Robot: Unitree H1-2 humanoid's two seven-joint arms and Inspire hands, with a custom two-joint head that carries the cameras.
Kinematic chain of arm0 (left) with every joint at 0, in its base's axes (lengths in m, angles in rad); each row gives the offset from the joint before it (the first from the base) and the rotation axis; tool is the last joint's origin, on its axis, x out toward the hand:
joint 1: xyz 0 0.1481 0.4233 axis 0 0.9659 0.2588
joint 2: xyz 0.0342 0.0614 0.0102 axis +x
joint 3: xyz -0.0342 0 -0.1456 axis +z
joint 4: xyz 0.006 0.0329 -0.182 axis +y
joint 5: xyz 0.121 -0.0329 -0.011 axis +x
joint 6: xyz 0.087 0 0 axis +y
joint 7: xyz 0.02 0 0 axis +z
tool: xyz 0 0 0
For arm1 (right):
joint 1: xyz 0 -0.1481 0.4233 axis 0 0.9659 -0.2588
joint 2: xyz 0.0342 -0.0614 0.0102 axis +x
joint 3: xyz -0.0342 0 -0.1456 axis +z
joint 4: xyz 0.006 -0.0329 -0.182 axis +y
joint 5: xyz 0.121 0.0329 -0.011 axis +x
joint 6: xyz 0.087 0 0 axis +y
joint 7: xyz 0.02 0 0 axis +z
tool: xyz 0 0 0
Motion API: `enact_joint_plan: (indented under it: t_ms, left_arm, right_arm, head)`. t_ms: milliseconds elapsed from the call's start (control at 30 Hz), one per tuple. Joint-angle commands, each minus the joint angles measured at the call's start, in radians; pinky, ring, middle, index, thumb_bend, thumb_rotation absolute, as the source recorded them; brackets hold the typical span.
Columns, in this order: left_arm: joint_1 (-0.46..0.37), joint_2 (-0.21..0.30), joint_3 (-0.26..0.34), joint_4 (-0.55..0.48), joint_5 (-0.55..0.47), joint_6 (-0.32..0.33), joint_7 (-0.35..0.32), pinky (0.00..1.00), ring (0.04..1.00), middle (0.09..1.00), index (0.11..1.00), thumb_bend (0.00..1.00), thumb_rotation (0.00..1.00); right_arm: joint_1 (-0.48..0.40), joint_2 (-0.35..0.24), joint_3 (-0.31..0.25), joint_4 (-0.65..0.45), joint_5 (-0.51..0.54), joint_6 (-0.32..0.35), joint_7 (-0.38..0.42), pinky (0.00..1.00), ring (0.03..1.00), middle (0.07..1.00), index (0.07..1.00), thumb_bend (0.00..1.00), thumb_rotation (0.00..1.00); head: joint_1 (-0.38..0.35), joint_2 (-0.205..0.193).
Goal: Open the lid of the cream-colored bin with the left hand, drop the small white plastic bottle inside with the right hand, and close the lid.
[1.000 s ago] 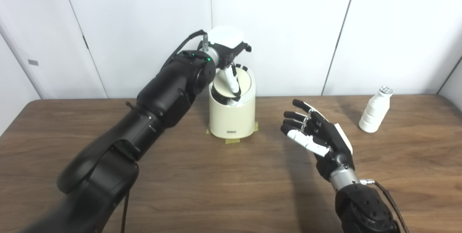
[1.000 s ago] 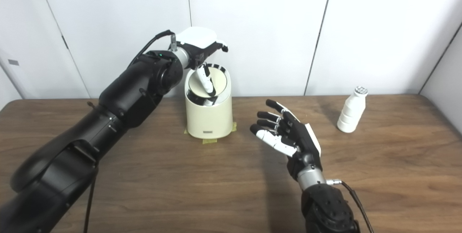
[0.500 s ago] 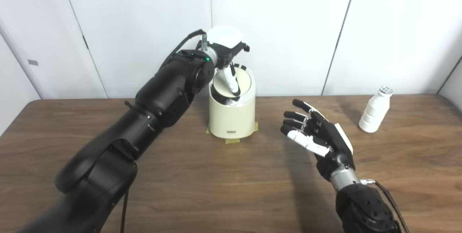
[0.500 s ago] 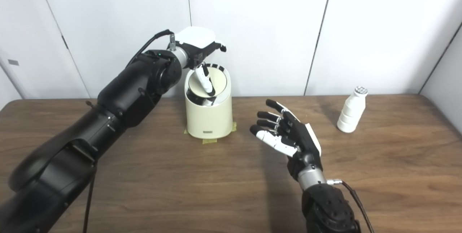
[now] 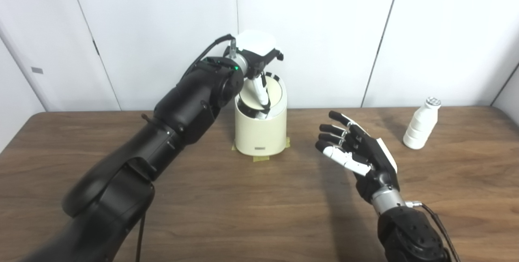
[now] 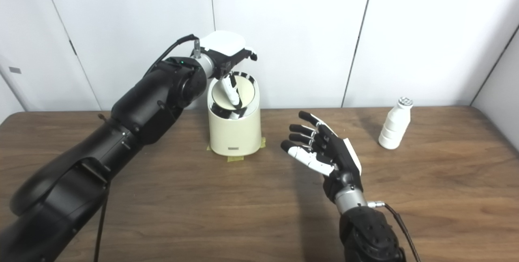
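Bottle [image 5: 421,125], small, white plastic, stands upright on the table [image 5: 259,209] at far right, long axis vertical, well apart from the cream-colored bin [image 5: 261,126]. Right hand [image 5: 357,152] is nearer, fingers spread and empty; the bottle lies to its right and beyond. Left hand [image 5: 256,57] hangs over the bin, fingers reaching down onto the shut lid [image 5: 253,96], gripping nothing.

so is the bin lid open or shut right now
Shut: the left hand presses a finger on the lid, which lies level in its rim.
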Motion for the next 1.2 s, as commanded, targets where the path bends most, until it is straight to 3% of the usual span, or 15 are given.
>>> enact_joint_plan:
  t_ms: [0,367,700,800,967,1067,1167]
  left_arm:
    - [-0.025,0.007,-0.003,-0.008,0.017,-0.007,0.014,0.86,0.902,0.887,0.889,0.95,0.03]
    - [-0.011,0.003,-0.006,0.004,0.01,-0.007,0.017,0.91,0.906,0.882,0.894,0.93,0.03]
    - [-0.03,0.015,0.012,-0.014,-0.003,-0.004,-0.001,0.88,0.909,0.889,0.895,0.94,0.03]
    - [-0.046,0.02,0.031,-0.042,-0.015,0.015,-0.033,0.94,0.929,0.902,0.899,0.93,0.02]
    - [-0.065,0.034,0.088,-0.087,-0.054,0.031,-0.058,0.88,0.911,0.9,0.896,0.97,0.03]
    - [-0.076,0.043,0.141,-0.114,-0.111,0.047,-0.094,0.73,0.85,0.866,0.894,0.97,0.04]
    - [-0.076,0.051,0.199,-0.158,-0.165,0.093,-0.122,0.73,0.848,0.852,0.895,0.95,0.04]
  right_arm:
    - [-0.039,-0.001,-0.007,-0.042,0.012,-0.01,0.006,0.62,0.704,0.71,0.806,0.59,0.16]
    - [-0.042,-0.001,-0.01,-0.04,0.012,-0.011,0.007,0.62,0.703,0.713,0.806,0.61,0.17]
    - [-0.043,0.001,-0.008,-0.044,0.008,-0.007,0.002,0.62,0.706,0.714,0.808,0.6,0.18]
    - [-0.044,0.001,-0.008,-0.041,0.009,-0.009,0.003,0.63,0.708,0.713,0.808,0.61,0.18]
    - [-0.044,0.001,-0.007,-0.04,0.005,-0.011,0.001,0.62,0.705,0.714,0.806,0.6,0.17]
    - [-0.043,-0.002,-0.007,-0.039,0.006,-0.012,0.003,0.63,0.709,0.716,0.808,0.6,0.18]
    - [-0.044,-0.002,-0.006,-0.04,0.004,-0.01,0.002,0.63,0.708,0.716,0.81,0.6,0.17]
  head:
    - [-0.001,0.0]
    - [-0.004,-0.002]
    - [-0.006,-0.001]
    - [-0.006,-0.002]
    - [-0.004,-0.003]
    - [-0.001,-0.002]
    - [-0.004,-0.003]
